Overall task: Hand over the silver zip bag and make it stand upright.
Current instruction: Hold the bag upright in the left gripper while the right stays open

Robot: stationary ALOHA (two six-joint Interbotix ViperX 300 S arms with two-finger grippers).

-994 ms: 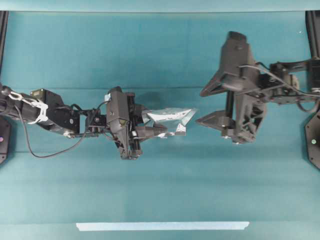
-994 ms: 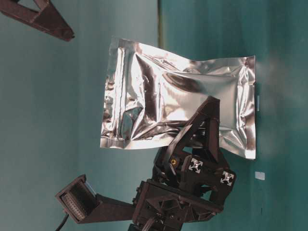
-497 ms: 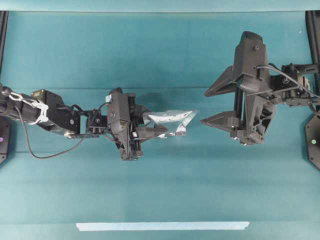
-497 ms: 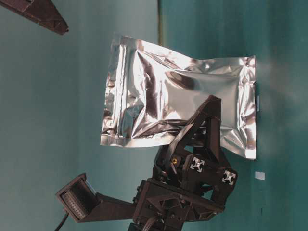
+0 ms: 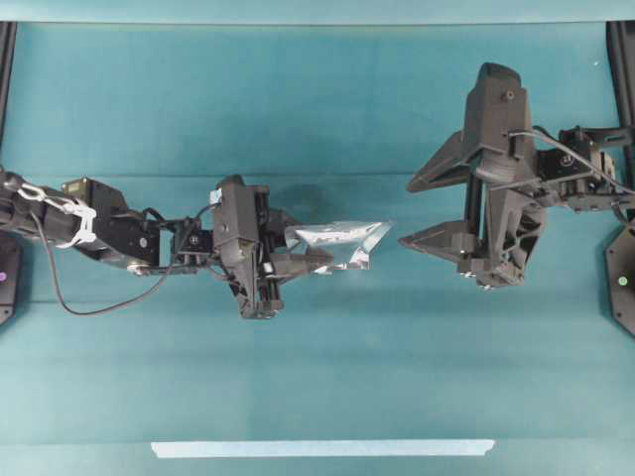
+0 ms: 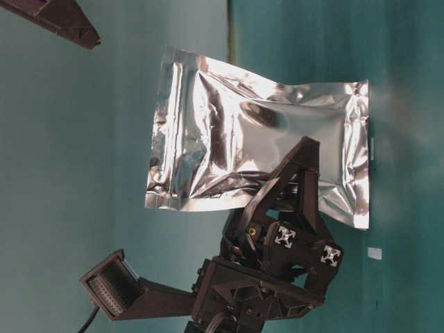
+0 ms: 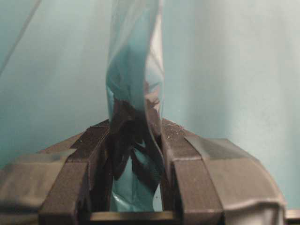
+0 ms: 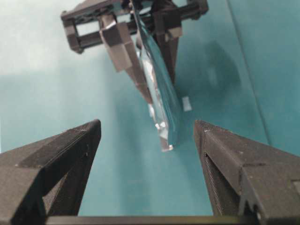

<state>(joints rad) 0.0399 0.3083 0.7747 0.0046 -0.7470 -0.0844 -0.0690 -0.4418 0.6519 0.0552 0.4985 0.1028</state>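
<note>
The silver zip bag (image 5: 342, 241) stands edge-on upon the teal counter (image 5: 317, 377), near its middle — pinched at one end between the fingers of the left end effector (image 5: 310, 256), its free end pointing at the right end effector (image 5: 419, 211). That one waits just beside the bag, apart from it, jaws spread wide. A pale tape strip (image 5: 322, 448) lies along the counter's near edge.

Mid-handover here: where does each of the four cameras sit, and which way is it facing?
Overhead: above, facing down on table; both arms, left gripper, right gripper, bag.
Table-level: low, rolled sideways, facing the bag; left gripper below it.
Left wrist: behind its fingers, along the edge-on bag.
Right wrist: between its open fingers, toward bag.
Shared: the bag, in all four.
</note>
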